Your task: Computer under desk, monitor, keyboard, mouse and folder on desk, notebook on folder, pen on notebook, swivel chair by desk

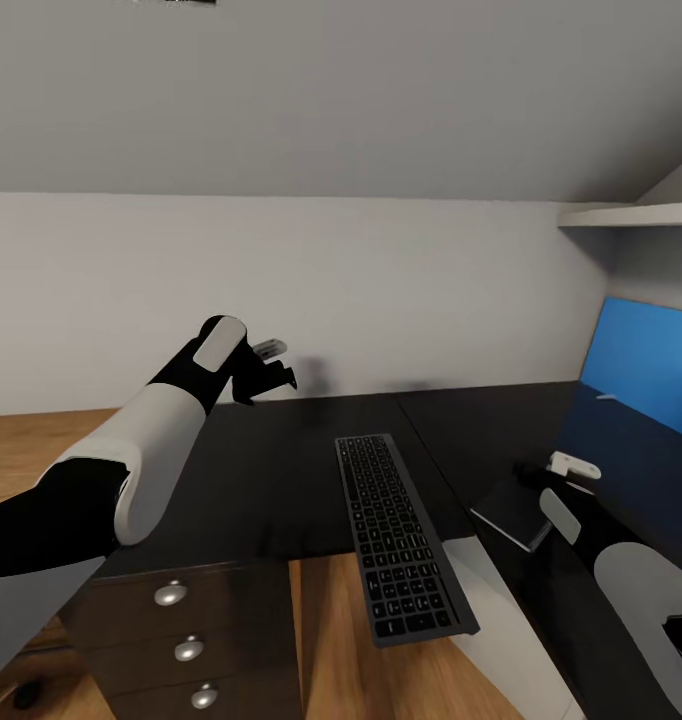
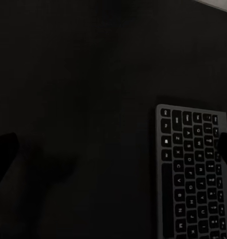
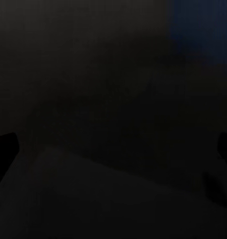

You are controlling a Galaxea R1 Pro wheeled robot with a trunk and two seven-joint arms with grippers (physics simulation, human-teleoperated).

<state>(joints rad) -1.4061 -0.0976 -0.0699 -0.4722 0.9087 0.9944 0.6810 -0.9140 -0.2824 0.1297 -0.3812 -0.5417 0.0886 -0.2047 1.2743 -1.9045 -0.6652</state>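
Keyboard point(image 2: 193, 174) cut off by the left wrist view's edge. Blue wall panel point(image 1: 646, 365) cropped at the head view's border. Right wrist view too dark to resolve.

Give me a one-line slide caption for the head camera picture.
Keyboard overhanging the black desk's front edge, left gripper raised above the desk, notebook lying near the right arm.

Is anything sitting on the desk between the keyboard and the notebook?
No. In the head view, only bare black desk lies between the keyboard and the notebook.
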